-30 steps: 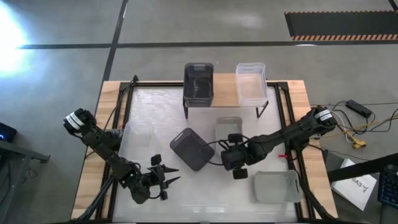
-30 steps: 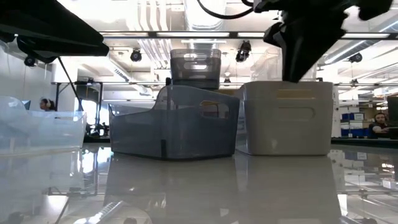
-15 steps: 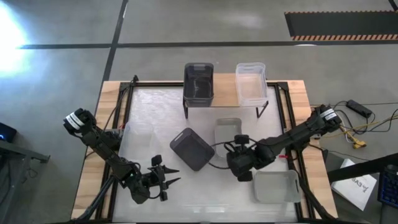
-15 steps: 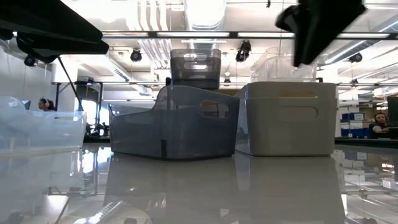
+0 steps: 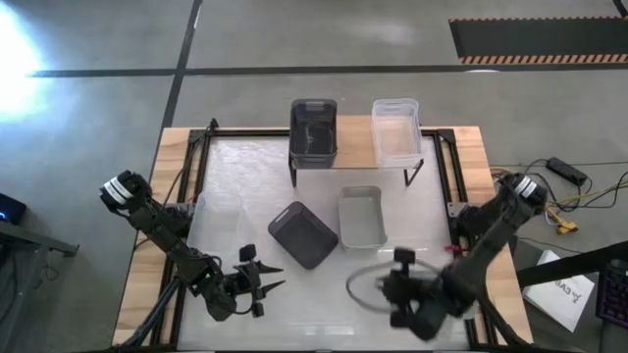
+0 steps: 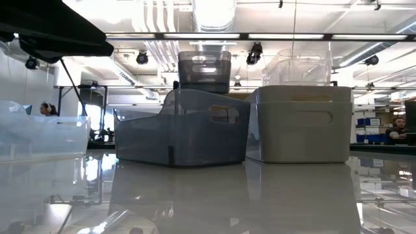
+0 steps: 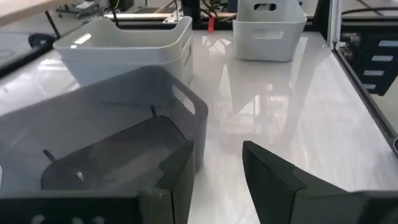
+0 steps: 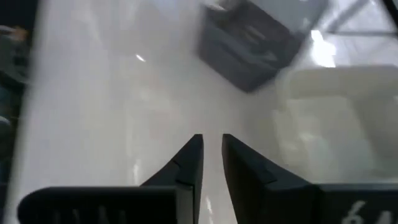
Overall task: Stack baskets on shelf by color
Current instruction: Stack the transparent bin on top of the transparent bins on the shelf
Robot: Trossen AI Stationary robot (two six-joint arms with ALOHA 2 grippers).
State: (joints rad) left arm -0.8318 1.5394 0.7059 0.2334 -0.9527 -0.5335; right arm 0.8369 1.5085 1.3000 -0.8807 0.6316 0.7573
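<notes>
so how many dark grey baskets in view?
2. One dark grey basket sits on the shelf, left of the clear basket. The other sits askew mid-table beside the light grey basket. A nested one could be hidden.

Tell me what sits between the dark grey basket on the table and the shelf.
Nothing: the high view shows bare table between the dark grey basket and the shelf; the light grey basket sits beside it.
</notes>
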